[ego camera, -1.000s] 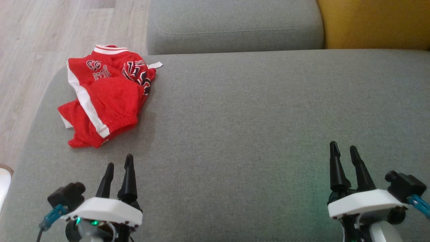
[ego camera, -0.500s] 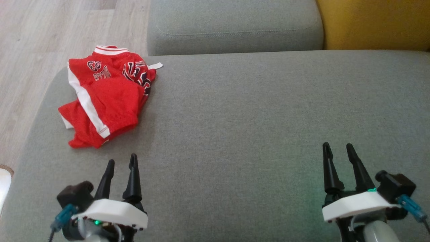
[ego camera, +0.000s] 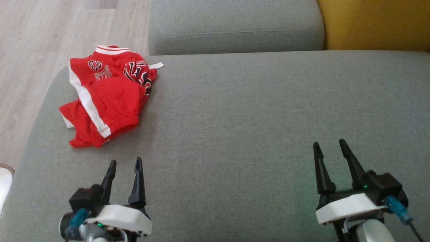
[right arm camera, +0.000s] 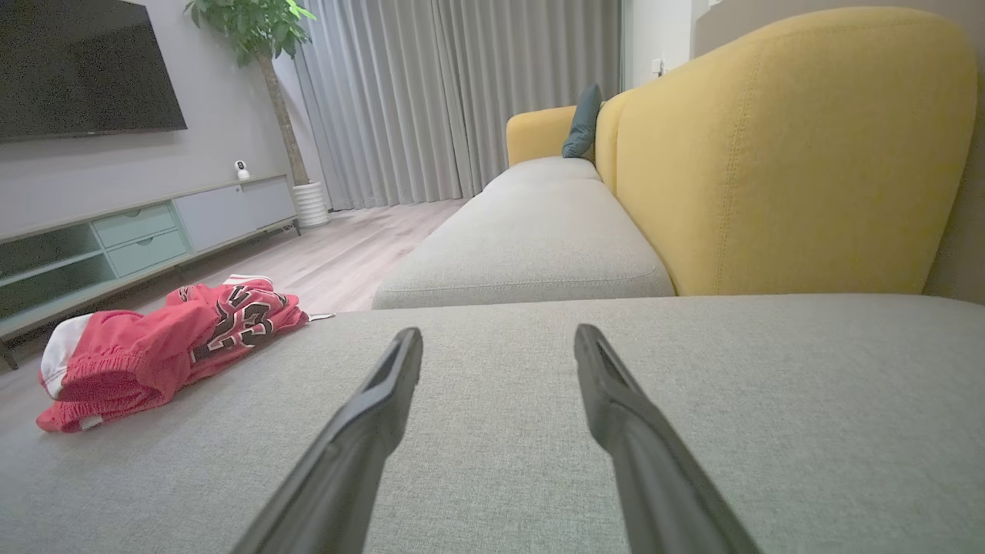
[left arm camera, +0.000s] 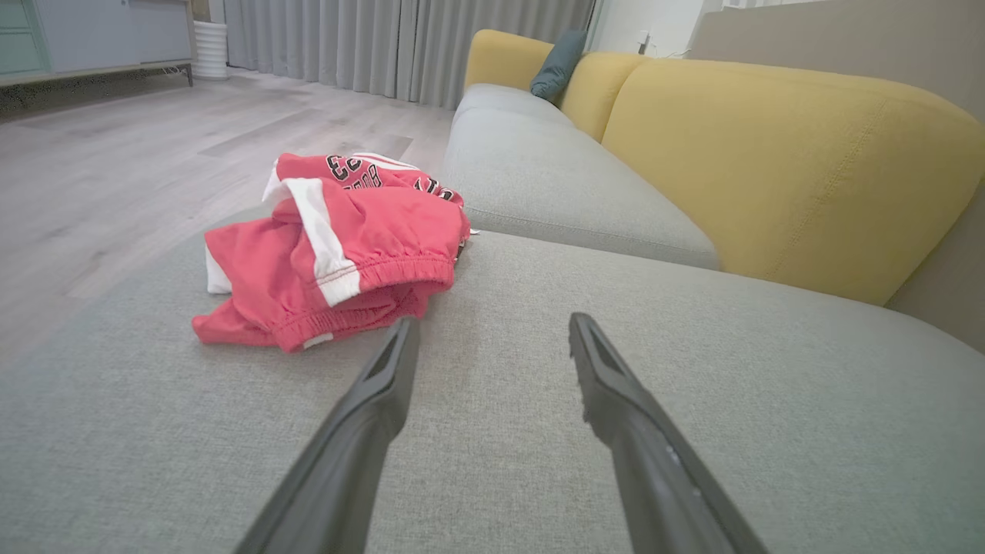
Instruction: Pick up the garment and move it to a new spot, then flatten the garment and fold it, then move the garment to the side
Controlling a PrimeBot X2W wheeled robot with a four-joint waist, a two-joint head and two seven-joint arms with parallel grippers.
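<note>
The garment lies crumpled at the far left of the grey sofa cushion, its "23" lettering and a small white label facing up. It also appears as a red heap in the left wrist view and right wrist view. A smaller bundled red piece with a white stripe lies over its near part. My left gripper stands open just short of the pile, with nothing between its fingers. Far to the right, my right gripper is open over bare cushion.
The pile sits close to the cushion's rounded left edge, beyond which is wood floor. A second grey seat cushion lies behind, with a yellow backrest at the far right. A low TV cabinet stands across the room.
Both grippers have shifted inward in the head view, the left to the right and the right to the left, with their wrists turning. The red pile has not moved.
</note>
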